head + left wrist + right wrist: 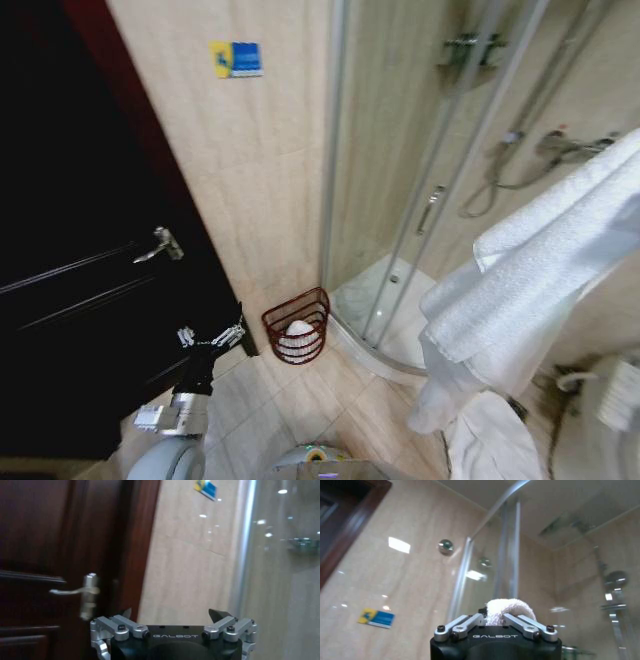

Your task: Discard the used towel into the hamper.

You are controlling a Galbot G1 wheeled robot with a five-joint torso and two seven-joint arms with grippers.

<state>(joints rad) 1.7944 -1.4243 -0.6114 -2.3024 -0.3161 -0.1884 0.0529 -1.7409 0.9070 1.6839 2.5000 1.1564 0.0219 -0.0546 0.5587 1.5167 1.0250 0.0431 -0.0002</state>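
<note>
The hamper (pixel 296 326), a small reddish-brown wire basket, stands on the floor against the wall between the door and the shower, with something white (pixel 298 334) inside it. A large white towel (pixel 530 280) hangs in folds at the right of the head view, well above and to the right of the hamper. In the right wrist view my right gripper (pixel 493 617) is shut on a bunched part of that towel (pixel 511 607). My left gripper (pixel 212 338) hovers open and empty left of the hamper, near the door; its fingertips (pixel 220 614) stand wide apart.
A dark wooden door (pixel 80 260) with a metal handle (pixel 160 245) fills the left. The curved glass shower enclosure (pixel 420 190) and its white tray (pixel 385 300) lie right of the hamper. A blue-and-yellow sign (pixel 236 58) is on the beige wall. Tiled floor (pixel 260 410) lies ahead.
</note>
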